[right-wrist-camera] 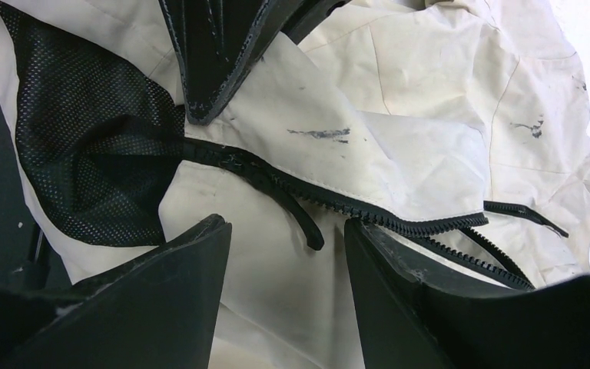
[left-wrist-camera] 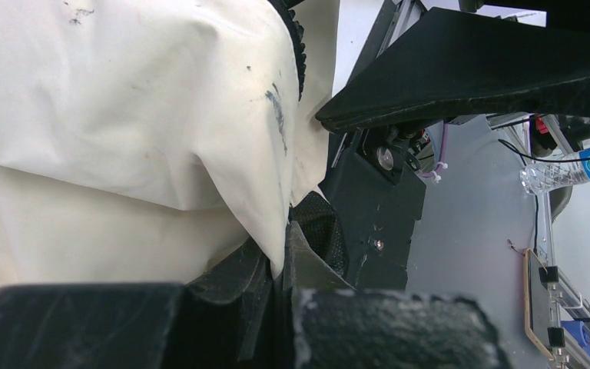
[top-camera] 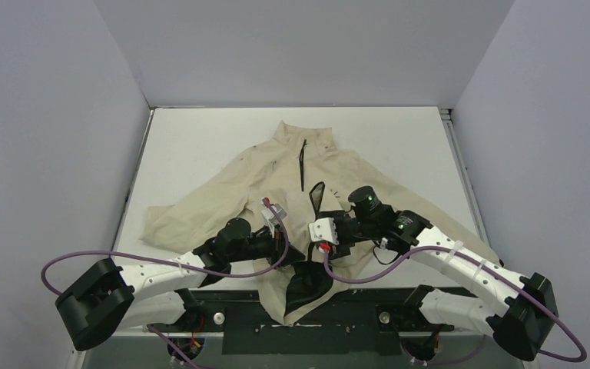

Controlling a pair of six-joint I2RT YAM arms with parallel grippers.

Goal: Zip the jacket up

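The beige jacket lies spread on the table, collar at the far side, with its black zipper open lower down and black lining showing at the near hem. My left gripper is shut on a fold of the jacket's beige front edge beside the zipper teeth. My right gripper hovers open just above the cloth. Its fingers straddle the black zipper pull tab without touching it. The left gripper's fingers pinch the cloth just beyond the zipper line.
The right arm's black finger crosses the top of the left wrist view. Grey walls enclose the white table on three sides. The black front rail runs under the jacket hem. A water bottle stands off the table.
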